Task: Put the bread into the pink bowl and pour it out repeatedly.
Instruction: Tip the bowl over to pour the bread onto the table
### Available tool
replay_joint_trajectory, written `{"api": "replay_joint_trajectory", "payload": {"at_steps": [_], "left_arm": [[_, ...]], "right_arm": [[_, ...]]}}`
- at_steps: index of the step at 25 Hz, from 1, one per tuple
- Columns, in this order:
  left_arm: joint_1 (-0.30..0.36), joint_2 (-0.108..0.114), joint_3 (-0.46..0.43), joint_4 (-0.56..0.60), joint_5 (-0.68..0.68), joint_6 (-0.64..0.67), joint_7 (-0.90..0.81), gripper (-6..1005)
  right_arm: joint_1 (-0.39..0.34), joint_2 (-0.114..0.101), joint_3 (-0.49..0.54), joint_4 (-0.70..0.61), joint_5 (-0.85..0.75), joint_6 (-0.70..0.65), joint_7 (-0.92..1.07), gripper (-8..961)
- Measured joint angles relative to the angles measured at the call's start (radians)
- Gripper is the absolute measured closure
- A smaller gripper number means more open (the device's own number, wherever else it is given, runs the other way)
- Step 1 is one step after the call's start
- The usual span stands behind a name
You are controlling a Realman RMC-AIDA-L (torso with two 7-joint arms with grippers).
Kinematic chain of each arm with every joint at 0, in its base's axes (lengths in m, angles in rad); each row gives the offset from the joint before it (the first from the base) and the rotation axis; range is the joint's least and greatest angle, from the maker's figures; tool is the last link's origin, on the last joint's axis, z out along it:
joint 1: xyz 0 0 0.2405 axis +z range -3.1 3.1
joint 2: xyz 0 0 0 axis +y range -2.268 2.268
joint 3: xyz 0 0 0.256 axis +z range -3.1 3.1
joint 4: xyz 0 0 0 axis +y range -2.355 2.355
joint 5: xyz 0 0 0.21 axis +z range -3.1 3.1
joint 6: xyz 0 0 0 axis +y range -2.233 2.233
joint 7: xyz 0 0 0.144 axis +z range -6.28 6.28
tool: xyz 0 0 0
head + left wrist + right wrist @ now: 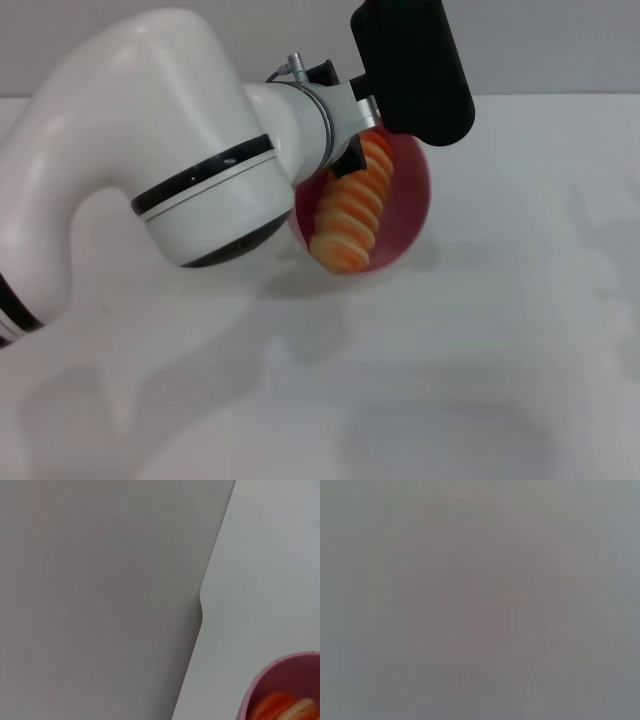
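Observation:
In the head view my left gripper (350, 157) is shut on the far rim of the pink bowl (405, 200) and holds it above the white table, tipped on its side with the opening towards me. The bread (352, 215), orange-brown with cream stripes, lies along the tilted inside, its lower end over the bowl's low rim. The left wrist view shows part of the bowl's rim (272, 672) with the bread (285, 707) inside. My right gripper is out of view; the right wrist view shows only plain grey.
My left arm (150, 180) fills the left half of the head view and hides the table behind it. The white table (480, 380) stretches in front and to the right. Its edge (200, 605) shows in the left wrist view.

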Motion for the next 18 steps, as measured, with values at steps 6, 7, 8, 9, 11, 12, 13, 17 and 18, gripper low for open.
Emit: {"api": "replay_joint_trajectory", "payload": {"at_steps": [6,7,8,9,11,12,13,17,18], "left_arm": [[-0.011,0.000,0.025,0.007,0.001,-0.018,0.003,953],[-0.011,0.000,0.025,0.007,0.001,-0.018,0.003,953],[-0.011,0.000,0.025,0.007,0.001,-0.018,0.003,953],[-0.011,0.000,0.025,0.007,0.001,-0.018,0.003,953],[-0.032,0.000,0.064,-0.003,0.032,-0.028,0.016,953],[-0.032,0.000,0.064,-0.003,0.032,-0.028,0.016,953],[-0.034,0.000,0.076,-0.003,0.042,-0.028,0.023,953],[-0.032,-0.001,0.129,0.010,0.125,-0.018,0.006,953],[-0.031,0.000,0.137,0.011,0.148,-0.015,-0.006,953]], "right_arm": [[-0.053,0.003,0.019,0.036,-0.002,-0.059,-0.001,204],[-0.055,0.003,0.019,0.044,-0.001,-0.064,0.000,204],[-0.056,0.003,0.018,0.052,0.000,-0.068,0.003,204],[-0.057,0.003,0.017,0.057,0.000,-0.069,0.005,204],[-0.056,0.002,0.013,0.064,0.000,-0.069,0.006,204],[-0.056,0.002,0.012,0.067,0.000,-0.070,0.006,204],[-0.054,0.002,0.011,0.070,0.001,-0.070,0.006,204],[-0.051,0.001,0.008,0.073,0.002,-0.070,0.008,204],[-0.051,0.001,0.007,0.073,0.002,-0.071,0.008,204]]}}
